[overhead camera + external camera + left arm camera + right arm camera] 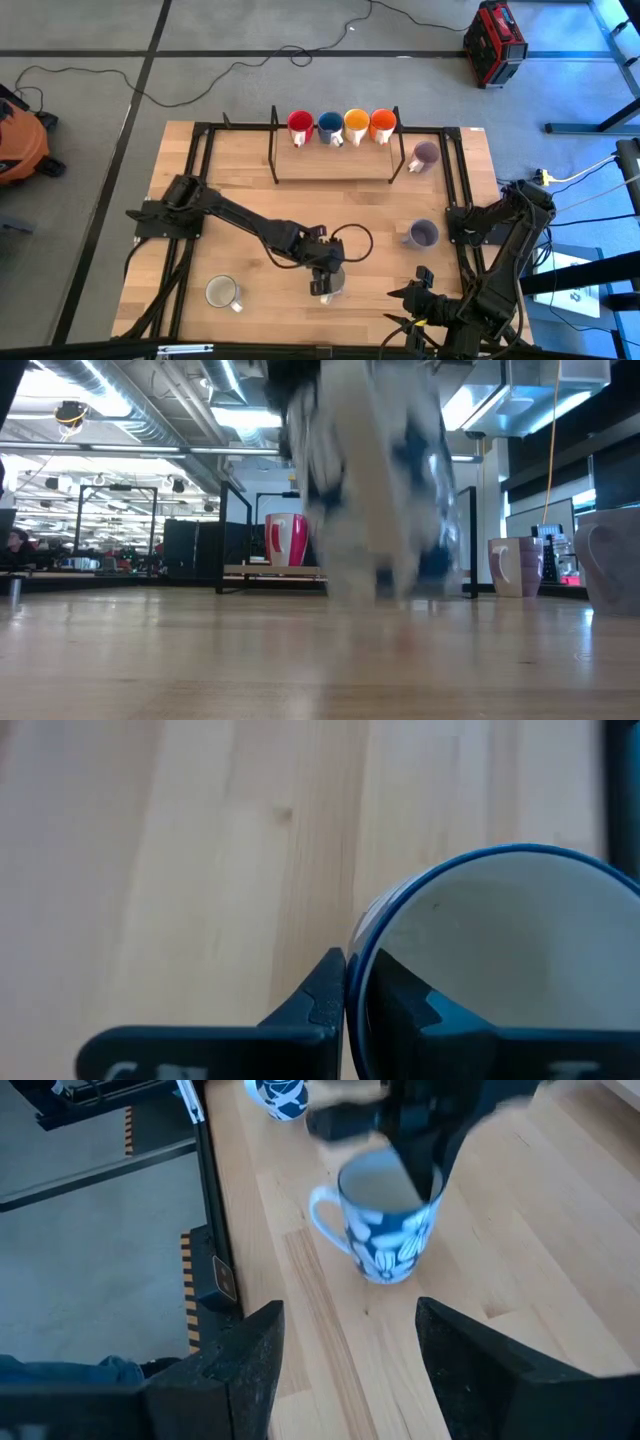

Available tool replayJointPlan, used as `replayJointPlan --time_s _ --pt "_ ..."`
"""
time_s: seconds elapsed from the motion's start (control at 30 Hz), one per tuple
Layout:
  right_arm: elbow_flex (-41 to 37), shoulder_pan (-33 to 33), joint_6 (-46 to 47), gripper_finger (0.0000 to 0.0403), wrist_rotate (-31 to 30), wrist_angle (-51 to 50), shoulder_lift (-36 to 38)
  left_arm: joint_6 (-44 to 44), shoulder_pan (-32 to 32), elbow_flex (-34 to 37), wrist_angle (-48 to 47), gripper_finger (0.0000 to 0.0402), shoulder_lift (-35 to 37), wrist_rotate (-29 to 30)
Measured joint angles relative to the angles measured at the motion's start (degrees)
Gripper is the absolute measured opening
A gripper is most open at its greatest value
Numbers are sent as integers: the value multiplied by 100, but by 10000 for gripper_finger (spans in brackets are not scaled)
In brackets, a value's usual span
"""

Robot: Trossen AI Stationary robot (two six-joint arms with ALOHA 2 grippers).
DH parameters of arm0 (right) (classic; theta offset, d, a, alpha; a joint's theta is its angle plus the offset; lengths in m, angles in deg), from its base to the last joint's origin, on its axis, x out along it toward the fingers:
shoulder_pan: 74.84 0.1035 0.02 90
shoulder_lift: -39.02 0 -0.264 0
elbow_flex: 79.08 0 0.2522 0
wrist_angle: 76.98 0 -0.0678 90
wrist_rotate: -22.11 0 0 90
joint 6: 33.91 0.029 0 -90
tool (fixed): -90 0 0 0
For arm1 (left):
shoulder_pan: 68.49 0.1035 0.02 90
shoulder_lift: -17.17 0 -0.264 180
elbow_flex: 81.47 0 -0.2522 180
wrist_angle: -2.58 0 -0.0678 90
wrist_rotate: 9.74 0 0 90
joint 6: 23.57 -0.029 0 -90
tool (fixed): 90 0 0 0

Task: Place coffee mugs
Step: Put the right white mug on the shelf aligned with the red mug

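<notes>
My left gripper (325, 272) reaches from the table's left to its near middle and is shut on a white mug with blue flowers (385, 1220). This mug shows blurred in the low view (380, 490). My right gripper (345, 1380) waits open near the table's near right corner (405, 297), pointing at that mug. Red (299, 125), blue (330, 127), yellow-orange (356, 125) and orange (382, 124) mugs stand in a row on the far rack. Two dull purple mugs (426, 155) (421, 234) stand at the right, and a second white mug (222, 292) at the near left. My left gripper pinches the flowered mug's wall at its blue rim (362, 945), with one finger (320, 990) outside and the other (405, 995) inside the cup. The fingers come from above, pointing down. The mug hangs upright; its base looks just off the table in the low view.
A black-framed wooden rack (330, 165) spans the table's far middle. Black rails (195, 190) run along both table sides. Bare wood lies between the rack and the held mug. Cables, a red case (495, 40) and an orange machine lie on the floor around.
</notes>
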Motion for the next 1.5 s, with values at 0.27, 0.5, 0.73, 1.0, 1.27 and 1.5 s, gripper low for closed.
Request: replayJointPlan --time_s 0.27,0.5,0.73,1.0,1.27,1.5 --pt "0 -4 9 214 -177 -14 0 -165 168 -13 -688 21 1121 70" --pt "6 -271 9 214 -400 -28 30 -613 570 -15 -1206 21 2060 199" --pt "6 -754 -39 214 -381 -240 31 -1394 1346 -15 -1423 21 2643 203" --pt "4 -1085 -6 214 -345 -225 31 -2098 2517 -20 -2047 21 2727 -72" --pt "4 -1290 28 214 -298 -216 33 -2817 3588 -20 -2279 21 2427 -99" --pt "4 -1402 155 214 -290 -217 33 -3345 4218 -20 -2379 21 1822 -138"
